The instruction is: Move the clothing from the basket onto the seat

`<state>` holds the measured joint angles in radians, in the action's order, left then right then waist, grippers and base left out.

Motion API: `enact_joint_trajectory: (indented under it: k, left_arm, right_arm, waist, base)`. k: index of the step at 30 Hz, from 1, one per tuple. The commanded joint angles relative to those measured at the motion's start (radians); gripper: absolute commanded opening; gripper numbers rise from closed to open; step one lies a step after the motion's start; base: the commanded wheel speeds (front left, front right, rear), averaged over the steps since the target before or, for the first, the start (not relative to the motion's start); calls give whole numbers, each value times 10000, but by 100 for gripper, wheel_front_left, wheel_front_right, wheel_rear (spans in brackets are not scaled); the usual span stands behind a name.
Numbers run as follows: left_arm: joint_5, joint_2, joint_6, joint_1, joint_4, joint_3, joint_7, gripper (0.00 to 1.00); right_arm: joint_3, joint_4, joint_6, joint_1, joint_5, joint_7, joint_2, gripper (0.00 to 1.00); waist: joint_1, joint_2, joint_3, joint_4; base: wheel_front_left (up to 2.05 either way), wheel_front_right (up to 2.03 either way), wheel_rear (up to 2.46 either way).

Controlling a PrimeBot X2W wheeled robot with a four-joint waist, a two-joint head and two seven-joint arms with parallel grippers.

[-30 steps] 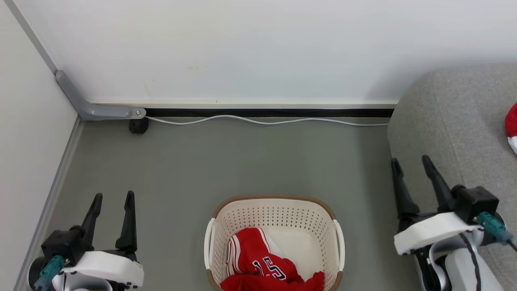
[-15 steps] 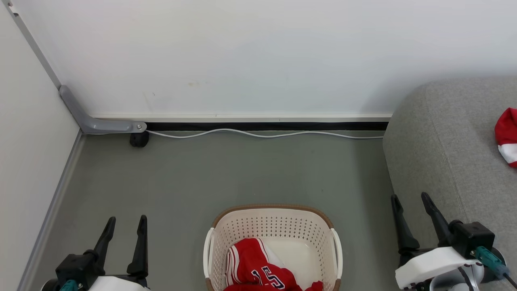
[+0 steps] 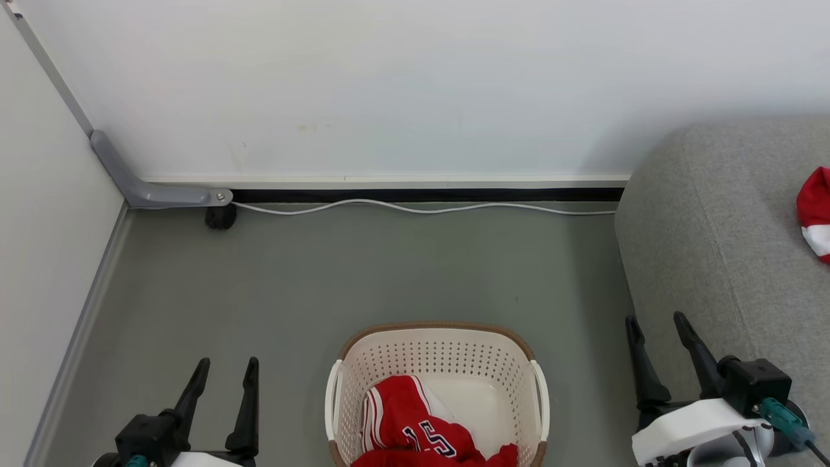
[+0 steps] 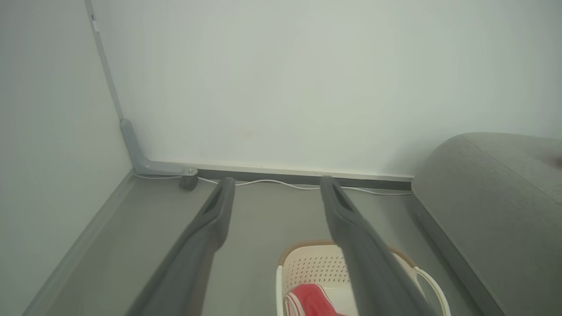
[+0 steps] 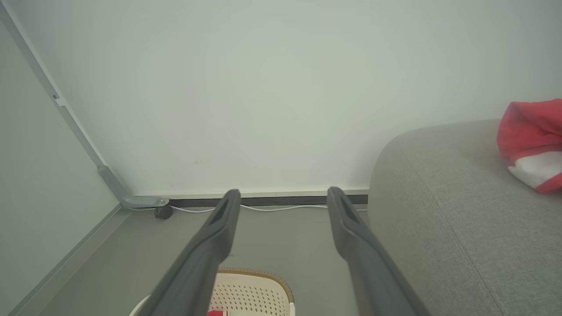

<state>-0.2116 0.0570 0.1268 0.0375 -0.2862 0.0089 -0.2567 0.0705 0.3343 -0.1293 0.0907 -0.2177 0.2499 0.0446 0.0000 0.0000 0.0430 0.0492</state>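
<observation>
The cream basket (image 3: 438, 332) stands on the floor at the bottom centre, with a red striped garment (image 3: 415, 425) bearing dark lettering crumpled inside it. A second red and white garment (image 3: 814, 214) lies on the grey sofa (image 3: 720, 233) at the right edge. My left gripper (image 3: 227, 365) is open at the lower left, left of the basket, holding nothing. My right gripper (image 3: 655, 319) is open at the lower right, over the sofa's front edge. In the left wrist view the basket (image 4: 307, 267) and garment (image 4: 309, 298) lie below my fingers; in the right wrist view the sofa garment (image 5: 529, 142) sits far right.
A white wall runs across the back, with a white cable (image 3: 415, 207) along its base. A grey bracket with a black wheel (image 3: 220, 217) sits in the left corner, where a side wall closes in. Grey floor (image 3: 363, 272) lies between wall and basket.
The head camera has shifted, so the whole scene sits differently. Both grippers now show lower in the picture, the left one also further right. Both stay open and empty.
</observation>
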Motion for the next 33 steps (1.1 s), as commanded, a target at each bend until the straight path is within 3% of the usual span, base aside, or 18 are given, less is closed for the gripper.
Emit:
enact_joint_trajectory:
  k: [1, 11, 21, 29, 33]
  left_arm:
    - [39, 107, 38, -301, 171, 181, -51, 100]
    - [-218, 94, 38, -875, -388, -701, -51, 100]
    - [-824, 202, 38, -2597, -1701, -2283, -51, 100]
    - [-1663, 464, 38, -4439, -3010, -4156, -51, 100]
    - [-1947, 901, 38, -5734, -4023, -5968, -51, 100]
  right_arm:
    - [229, -293, -14, 318, 53, 118, 59, 100]
    - [338, -721, -14, 1094, 171, 118, 58, 100]
    - [551, -1299, -14, 2648, 274, 118, 57, 100]
    - [983, -1687, -14, 4073, 365, 118, 57, 100]
    - [1494, -1961, -14, 5031, 158, 118, 57, 100]
  waist:
    - [0, 0, 125, -13]
    - [0, 0, 1482, -157]
    - [0, 0, 3940, -589]
    - [0, 0, 5864, -1056]
    - [0, 0, 6905, -1521]
  base:
    - [0, 0, 0]
    - [0, 0, 0]
    - [0, 0, 0]
    - [0, 0, 0]
    - [0, 0, 0]
